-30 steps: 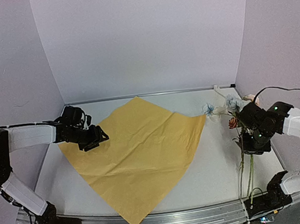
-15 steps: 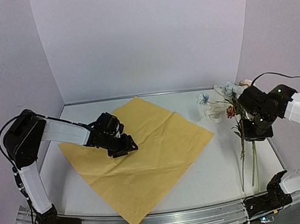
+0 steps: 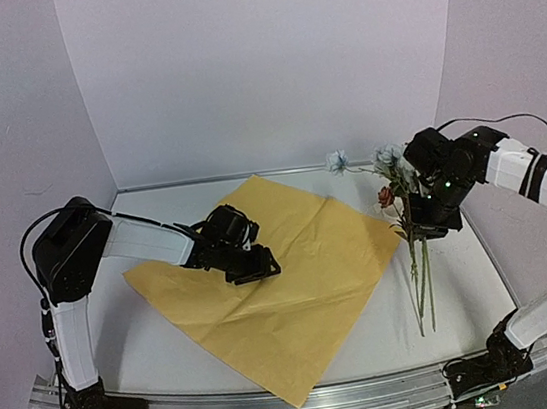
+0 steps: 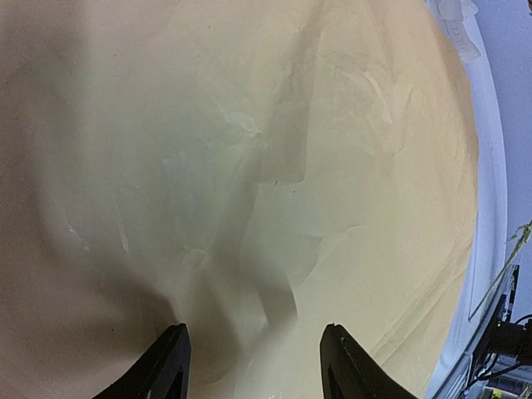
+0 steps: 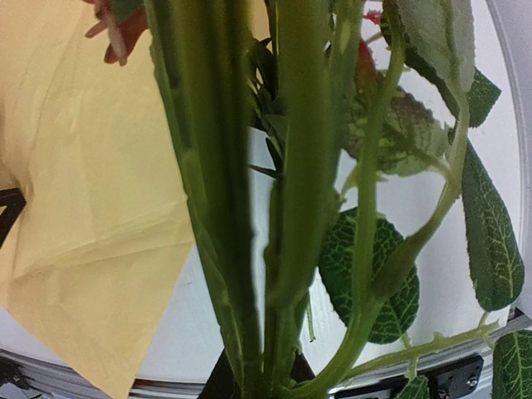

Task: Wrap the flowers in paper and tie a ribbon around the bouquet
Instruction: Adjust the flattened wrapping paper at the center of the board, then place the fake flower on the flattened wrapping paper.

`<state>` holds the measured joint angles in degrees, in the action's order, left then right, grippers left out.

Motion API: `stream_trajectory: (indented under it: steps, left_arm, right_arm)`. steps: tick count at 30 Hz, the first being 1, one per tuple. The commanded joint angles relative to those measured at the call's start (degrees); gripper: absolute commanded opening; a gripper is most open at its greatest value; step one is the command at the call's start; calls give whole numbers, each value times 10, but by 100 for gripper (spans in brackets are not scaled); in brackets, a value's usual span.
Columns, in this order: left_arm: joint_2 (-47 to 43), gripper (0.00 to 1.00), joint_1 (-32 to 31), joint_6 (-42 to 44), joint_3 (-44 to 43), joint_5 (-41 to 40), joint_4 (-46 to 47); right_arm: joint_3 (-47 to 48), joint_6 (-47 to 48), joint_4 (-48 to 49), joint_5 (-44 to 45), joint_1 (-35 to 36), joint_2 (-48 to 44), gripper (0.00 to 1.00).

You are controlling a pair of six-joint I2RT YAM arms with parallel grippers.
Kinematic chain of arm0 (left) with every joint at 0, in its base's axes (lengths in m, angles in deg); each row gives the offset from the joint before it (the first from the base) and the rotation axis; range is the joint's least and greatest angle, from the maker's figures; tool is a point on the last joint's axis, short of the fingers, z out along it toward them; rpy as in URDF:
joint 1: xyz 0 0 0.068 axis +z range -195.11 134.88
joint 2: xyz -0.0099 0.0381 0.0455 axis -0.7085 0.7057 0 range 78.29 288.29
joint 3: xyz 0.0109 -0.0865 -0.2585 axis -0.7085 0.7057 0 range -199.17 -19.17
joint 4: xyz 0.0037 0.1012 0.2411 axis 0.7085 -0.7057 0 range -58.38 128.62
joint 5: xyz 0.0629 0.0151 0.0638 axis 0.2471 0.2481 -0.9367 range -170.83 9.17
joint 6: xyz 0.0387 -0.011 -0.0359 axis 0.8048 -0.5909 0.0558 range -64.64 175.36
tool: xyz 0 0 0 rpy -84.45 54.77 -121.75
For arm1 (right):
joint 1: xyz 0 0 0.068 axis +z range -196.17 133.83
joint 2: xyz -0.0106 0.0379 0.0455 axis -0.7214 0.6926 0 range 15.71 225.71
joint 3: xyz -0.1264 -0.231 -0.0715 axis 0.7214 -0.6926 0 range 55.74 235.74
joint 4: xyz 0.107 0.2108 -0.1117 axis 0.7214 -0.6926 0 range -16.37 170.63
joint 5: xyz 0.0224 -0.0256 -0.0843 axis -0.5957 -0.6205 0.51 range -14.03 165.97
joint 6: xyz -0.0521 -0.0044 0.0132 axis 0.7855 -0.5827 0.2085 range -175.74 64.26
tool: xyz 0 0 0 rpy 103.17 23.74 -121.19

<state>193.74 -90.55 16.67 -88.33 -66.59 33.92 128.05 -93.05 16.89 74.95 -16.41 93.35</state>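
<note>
My left gripper (image 3: 254, 265) hangs low, jaws half-spread and holding nothing, over the large crinkly yellow-orange paper sheet (image 3: 306, 296) lying flat mid-way across the white tabletop (image 3: 471, 289), while my right gripper (image 3: 427, 225) clamps the small bunch of pale blue, white and red artificial flowers (image 3: 420, 286) by its thin green stems near the right edge.

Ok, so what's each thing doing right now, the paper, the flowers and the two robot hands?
paper: spread out flat, creased, nothing wrapped in it yet.
flowers: held with blooms up and stems hanging down, by the paper's right corner.
left gripper: open, low over the paper.
right gripper: shut on the flowers' stems.
</note>
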Motion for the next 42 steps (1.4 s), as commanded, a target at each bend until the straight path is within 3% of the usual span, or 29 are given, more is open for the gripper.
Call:
stream_trajectory:
  steps: [1,7,13,19,25,33,42]
  left_arm:
    - [17,54,-5,52,-7,30,-51]
    - [-1,50,-6,104,9,62,-81]
    - [-25,40,-6,134,21,51,-105]
    - [-96,55,-5,131,25,9,-102]
    - [-225,60,27,56,76,-74,-117]
    - [-384,59,142,-14,226,-135,-186]
    - [-602,78,161,-224,344,-282,-338]
  right_arm:
    - [59,-10,53,-32,26,43,0]
    - [117,-21,78,-44,53,106,0]
    - [172,-44,120,-69,69,173,0]
    - [234,-46,171,-100,82,248,0]
    - [280,-59,307,-181,83,328,0]
    - [329,-85,303,-170,90,375,0]
    - [280,-78,294,-144,94,347,0]
